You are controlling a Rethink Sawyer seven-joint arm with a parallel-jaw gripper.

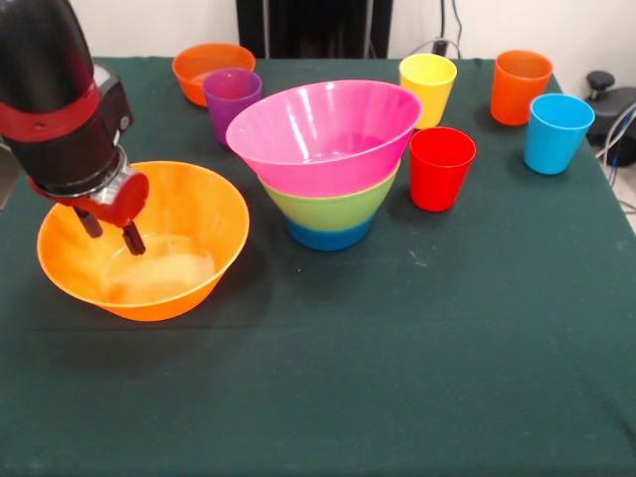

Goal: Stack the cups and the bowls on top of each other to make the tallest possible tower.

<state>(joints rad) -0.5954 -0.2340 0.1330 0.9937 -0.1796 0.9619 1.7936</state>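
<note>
Light, stiff, slick large orange glossy plastic bowl [144,241] at eight o'clock of the nested blue, green and pink bowl tower [328,159], best pinched by its thin rim, with red-and-black gripper [111,231] fingers slightly apart, dipping inside near the nine-o'clock wall, clamped on nothing.

Bright, even light; soft shadows, mild glare on glossy bowls [328,139].

The tower [328,164] stands mid-table: a big bowl [149,243] lies left of it, four cups [441,167] right, another cup [232,99] behind-left.
</note>
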